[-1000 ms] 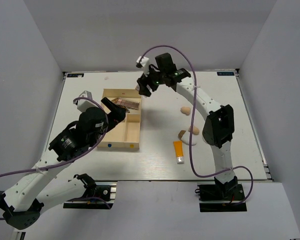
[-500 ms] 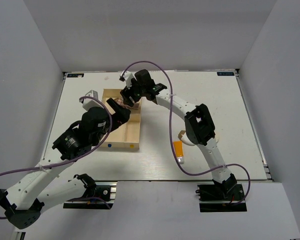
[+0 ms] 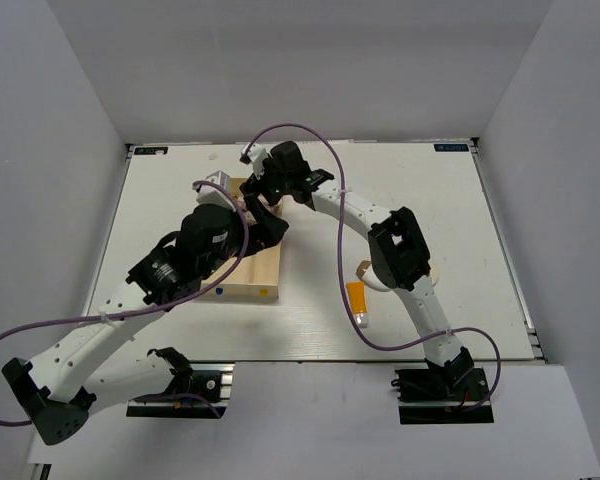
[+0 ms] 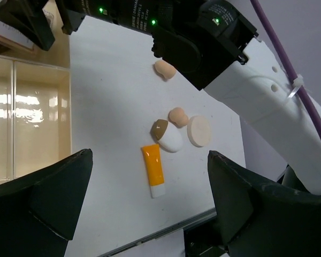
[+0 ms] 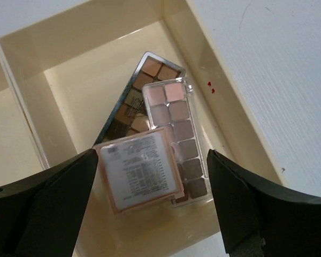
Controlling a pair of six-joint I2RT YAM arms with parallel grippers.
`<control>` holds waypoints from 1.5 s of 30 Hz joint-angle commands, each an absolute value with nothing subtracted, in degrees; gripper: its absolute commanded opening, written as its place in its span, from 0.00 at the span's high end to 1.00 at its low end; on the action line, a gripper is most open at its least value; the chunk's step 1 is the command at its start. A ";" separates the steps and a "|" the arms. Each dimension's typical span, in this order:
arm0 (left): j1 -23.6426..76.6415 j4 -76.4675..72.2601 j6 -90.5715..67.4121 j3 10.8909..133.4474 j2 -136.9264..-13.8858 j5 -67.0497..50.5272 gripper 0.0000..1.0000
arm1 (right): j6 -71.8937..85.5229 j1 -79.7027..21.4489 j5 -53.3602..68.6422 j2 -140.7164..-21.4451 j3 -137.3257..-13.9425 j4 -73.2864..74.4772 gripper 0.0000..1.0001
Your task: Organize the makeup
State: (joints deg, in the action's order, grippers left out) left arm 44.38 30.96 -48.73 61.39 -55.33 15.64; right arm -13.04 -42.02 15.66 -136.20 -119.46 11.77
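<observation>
Fingers (image 5: 43, 214) of the right end effector (image 5: 152, 158) stand spread, released; square compact (image 5: 139, 171) lies between them atop eyeshadow palettes (image 5: 174, 123). Left end effector (image 4: 150, 155) gapes empty, orange tube (image 4: 154, 171) well beyond it.

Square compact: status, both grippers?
Left gripper open, empty. Right gripper open over box. Square compact lies on two palettes inside. Orange tube, sponges, puff on table.

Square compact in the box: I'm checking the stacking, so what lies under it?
The square compact rests on two long palettes, the clear-lidded palette and the darker palette, in one compartment of the wooden box. It covers part of each; anything else beneath is hidden.
</observation>
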 commanded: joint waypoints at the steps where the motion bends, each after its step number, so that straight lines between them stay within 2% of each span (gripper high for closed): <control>1: 44.65 28.74 -46.50 63.19 -56.95 11.43 0.02 | -12.65 -41.75 17.23 -131.23 -118.66 9.58 0.11; 7: 44.65 28.12 -46.06 64.15 -58.09 9.93 0.03 | -12.92 -40.96 15.13 -127.98 -115.94 9.84 0.11; 9: 44.65 29.09 -45.70 65.21 -59.93 9.23 0.04 | -12.31 -39.74 13.37 -126.13 -114.70 10.19 0.15; 12: 44.65 28.83 -45.79 66.18 -63.36 6.69 0.10 | -8.90 -36.57 8.71 -121.65 -110.58 10.72 0.41; 13: 44.65 28.48 -45.79 66.27 -64.33 5.90 0.12 | -8.18 -35.69 8.96 -119.47 -107.96 11.77 0.57; 14: 45.17 27.52 -45.79 66.44 -66.08 3.89 0.14 | -7.56 -32.46 8.96 -118.14 -106.28 12.39 0.65; 15: 45.18 26.99 -45.88 66.45 -67.14 2.82 0.19 | -6.25 -31.30 9.05 -115.51 -104.52 12.91 0.72; 16: 45.18 26.29 -45.88 66.36 -68.11 1.77 0.22 | -5.81 -30.16 9.31 -113.92 -100.50 14.14 0.83; 17: 45.18 25.24 -45.97 66.44 -69.07 0.80 0.26 | -5.45 -26.49 9.49 -112.78 -98.55 14.85 0.88; 18: 45.18 24.62 -45.97 66.45 -71.26 -2.08 0.38 | -4.93 -25.15 9.93 -110.07 -96.44 15.46 0.92; 19: 45.18 24.17 -46.05 66.53 -72.67 -3.15 0.44 | -4.83 -22.44 10.28 -108.65 -94.50 17.12 1.00; 20: 45.18 23.73 -46.14 67.06 -73.99 -4.21 0.50 | -4.83 -21.19 10.72 -107.41 -91.00 18.27 1.00; 21: 45.70 23.64 -46.14 67.58 -76.79 -6.05 0.63 | -5.01 -18.83 11.16 -104.97 -89.31 19.41 1.00; 23: 45.70 24.52 -46.23 69.59 -80.05 -7.99 0.77 | -5.36 -15.22 12.65 -102.49 -84.50 22.48 1.00; 24: 46.31 25.30 -46.23 70.48 -83.20 -9.30 0.90 | -5.80 -12.33 13.96 -100.04 -82.98 23.46 0.95; 25: 46.32 25.83 -46.58 71.10 -84.80 -9.58 0.96 | -6.15 -11.52 15.11 -98.71 -81.23 24.16 0.90; 26: 47.01 26.54 -46.67 72.50 -86.29 -10.36 0.97 | -6.33 -10.82 16.34 -97.40 -77.38 24.87 0.84; 27: 47.02 27.59 -46.84 73.64 -87.96 -10.63 0.97 | -6.42 -9.33 18.96 -94.42 -75.17 24.79 0.73; 29: 48.24 31.79 -46.67 76.36 -93.85 -11.51 0.91 | -6.85 -7.83 21.00 -91.33 -70.86 24.52 0.63; 30: 48.25 33.56 -46.58 79.60 -95.61 -11.43 0.82 | -6.86 -7.13 21.88 -88.62 -66.75 23.83 0.57; 31: 49.12 35.05 -46.41 81.11 -99.45 -11.34 0.69 | -6.94 -6.60 21.97 -87.38 -64.97 23.91 0.54; 32: 50.00 37.68 -46.32 82.52 -101.15 -11.34 0.61 | -6.94 -6.07 21.71 -86.41 -63.56 23.82 0.51; 33: 50.01 38.92 -46.23 84.01 -102.90 -11.16 0.53 | -6.94 -5.89 21.36 -84.40 -60.67 23.38 0.49; 34: 50.97 41.28 -46.23 86.72 -105.62 -10.38 0.39 | -7.03 -5.54 20.92 -83.59 -59.43 23.29 0.48; 38: 53.43 44.64 -45.79 91.84 -110.90 -9.76 0.25 | -7.82 -3.61 20.04 -80.42 -55.90 23.20 0.47; 45: 56.42 49.56 -44.39 98.43 -117.32 -8.44 0.21 | -6.86 -0.71 20.04 -78.05 -54.49 23.55 0.46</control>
State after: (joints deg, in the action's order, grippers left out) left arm 55.22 45.93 -45.56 95.24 -117.19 -9.45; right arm -7.03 -1.76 19.46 -79.77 -54.83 24.05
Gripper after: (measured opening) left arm 0.789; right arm 0.540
